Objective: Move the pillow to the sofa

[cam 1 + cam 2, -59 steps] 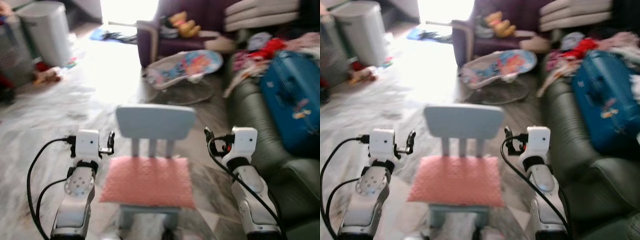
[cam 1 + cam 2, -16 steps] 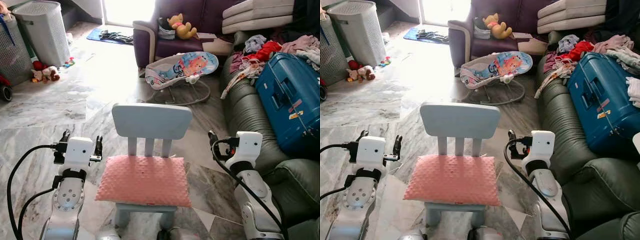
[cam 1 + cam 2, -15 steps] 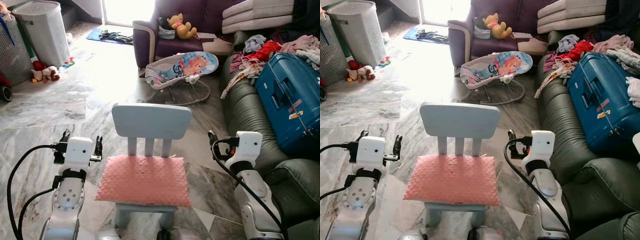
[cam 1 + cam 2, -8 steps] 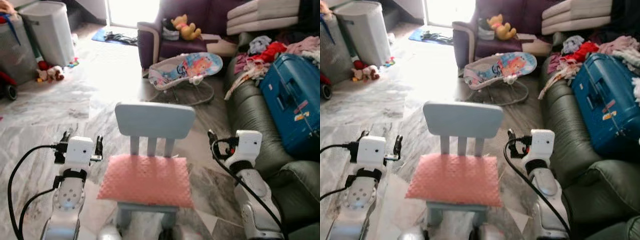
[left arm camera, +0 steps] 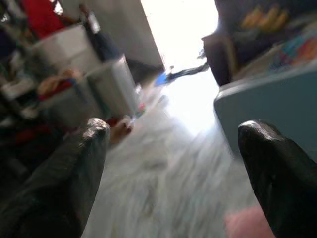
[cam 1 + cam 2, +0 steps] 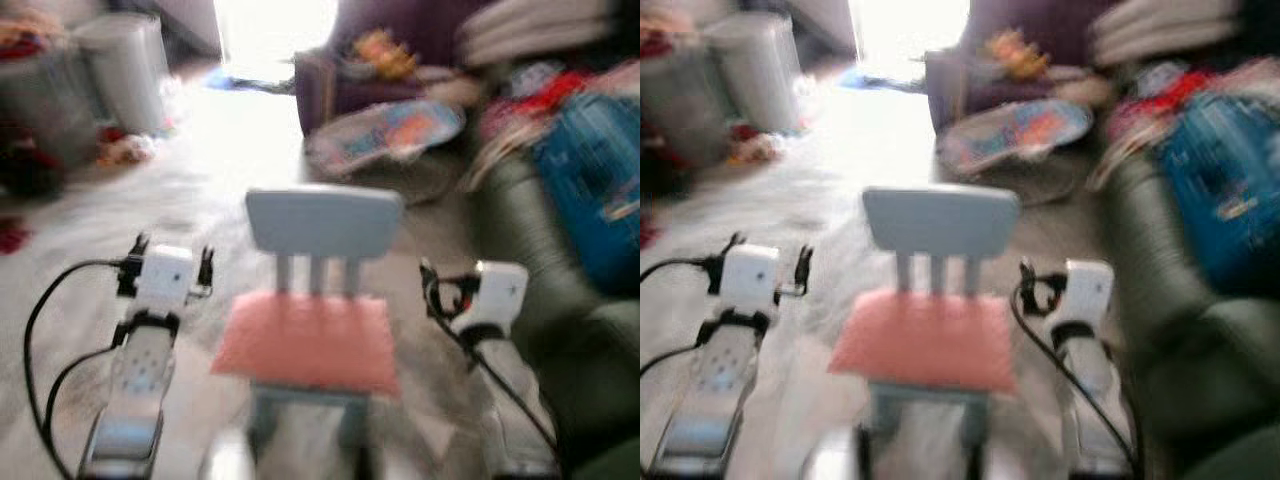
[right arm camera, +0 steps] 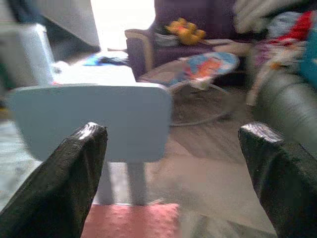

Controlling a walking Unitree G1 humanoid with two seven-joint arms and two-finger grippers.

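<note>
Both end effectors, left (image 5: 171, 173) and right (image 7: 173, 168), gape wide, flanking the chair's pink pillow (image 6: 305, 342).

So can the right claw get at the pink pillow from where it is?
Probably yes: the right claw, open, sits beside the pink pillow on the small chair, with nothing between them.

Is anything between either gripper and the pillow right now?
Nothing visible. The pillow lies on the chair seat, the left gripper open to its left, the right gripper open to its right, with open space from each to the pillow's edges.
</note>
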